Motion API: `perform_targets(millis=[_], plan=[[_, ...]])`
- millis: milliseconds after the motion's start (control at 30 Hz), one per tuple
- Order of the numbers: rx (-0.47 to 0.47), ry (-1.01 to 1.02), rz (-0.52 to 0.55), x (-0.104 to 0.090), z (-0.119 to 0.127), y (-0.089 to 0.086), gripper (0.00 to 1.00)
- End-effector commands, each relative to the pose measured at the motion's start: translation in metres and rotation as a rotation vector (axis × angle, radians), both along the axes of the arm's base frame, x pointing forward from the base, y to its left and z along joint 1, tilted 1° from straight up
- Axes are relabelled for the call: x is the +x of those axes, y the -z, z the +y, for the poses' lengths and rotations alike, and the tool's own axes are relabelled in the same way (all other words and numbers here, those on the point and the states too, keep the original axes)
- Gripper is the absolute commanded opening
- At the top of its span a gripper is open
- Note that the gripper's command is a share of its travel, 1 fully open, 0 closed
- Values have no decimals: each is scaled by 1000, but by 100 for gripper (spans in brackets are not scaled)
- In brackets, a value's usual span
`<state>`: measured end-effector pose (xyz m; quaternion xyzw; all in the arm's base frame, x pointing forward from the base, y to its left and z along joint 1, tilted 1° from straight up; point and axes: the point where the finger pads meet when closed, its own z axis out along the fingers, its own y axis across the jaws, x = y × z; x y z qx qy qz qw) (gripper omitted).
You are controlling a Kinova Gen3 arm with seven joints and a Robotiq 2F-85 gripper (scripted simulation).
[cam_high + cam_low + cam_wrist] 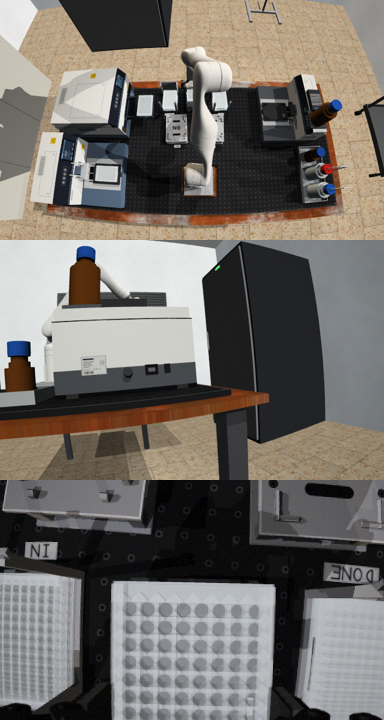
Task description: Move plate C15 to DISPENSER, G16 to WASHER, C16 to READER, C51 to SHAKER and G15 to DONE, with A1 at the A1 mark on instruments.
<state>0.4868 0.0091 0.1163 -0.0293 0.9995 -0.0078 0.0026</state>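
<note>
In the wrist view my gripper [190, 703] is shut on a white well plate [192, 650]. Its dark fingers sit against the plate's two long sides. I cannot read the plate's label. The plate hangs between the IN rack [35, 640] and the DONE rack [345, 655], and each rack holds a plate deep inside. What lies under the held plate is hidden. From above, the arm [208, 84] covers the gripper. White plates sit on the back-left instrument's tray [144, 105] and on the front-left instrument [106, 173]. The right instrument's nest [274, 111] is bare.
Nest N6 [176, 127] stands bare in front of the racks, with a second grey nest [219, 127] partly behind the arm. Bottles and tubes [317, 172] stand at the front right. A tall dark cabinet [116, 22] stands behind the table.
</note>
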Motion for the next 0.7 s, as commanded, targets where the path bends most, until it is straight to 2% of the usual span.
perform_targets(millis=[0, 667], plan=[[0, 0, -2, 1, 0, 2, 94], [0, 0, -2, 1, 0, 26, 94]])
